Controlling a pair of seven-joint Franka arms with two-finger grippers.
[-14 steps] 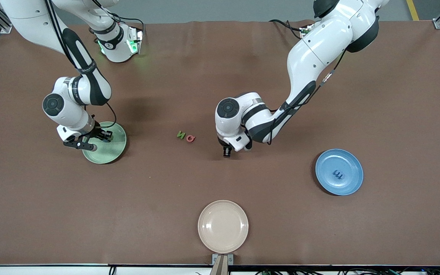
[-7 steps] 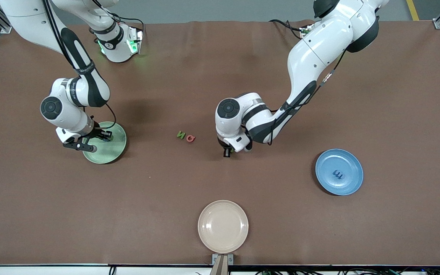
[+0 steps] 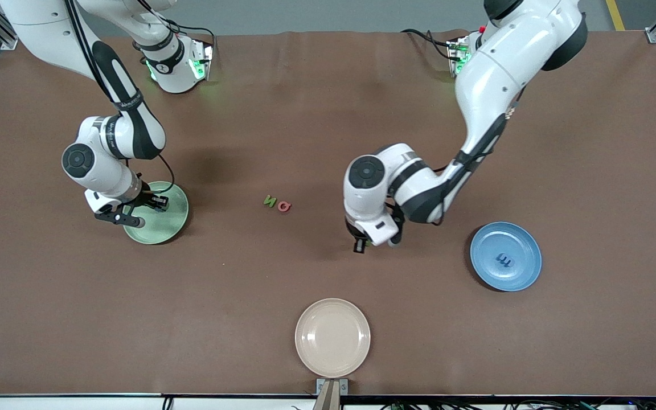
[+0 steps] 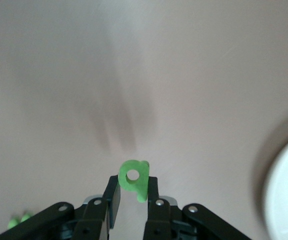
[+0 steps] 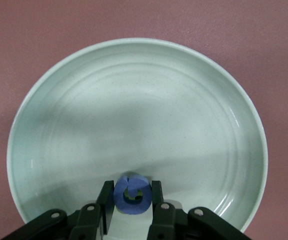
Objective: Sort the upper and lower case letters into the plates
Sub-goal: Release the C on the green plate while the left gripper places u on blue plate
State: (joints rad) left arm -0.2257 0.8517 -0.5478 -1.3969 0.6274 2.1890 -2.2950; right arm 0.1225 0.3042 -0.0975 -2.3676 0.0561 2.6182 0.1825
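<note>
Front view, for you: left gripper (image 3: 362,245) clamps a green letter (image 4: 134,177) above the table (image 3: 590,142); right gripper (image 5: 130,200) pinches a blue letter (image 5: 132,194) over the mint plate (image 5: 134,90).

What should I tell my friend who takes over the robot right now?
Left gripper: shut on a bright green letter, over bare table between the loose letters and the blue plate.
Right gripper: shut on a blue letter, over the mint plate.
Done: one dark blue letter lies in the blue plate.
Left: both held letters, plus two green letters and a red letter mid-table. The beige plate has nothing on it.
</note>
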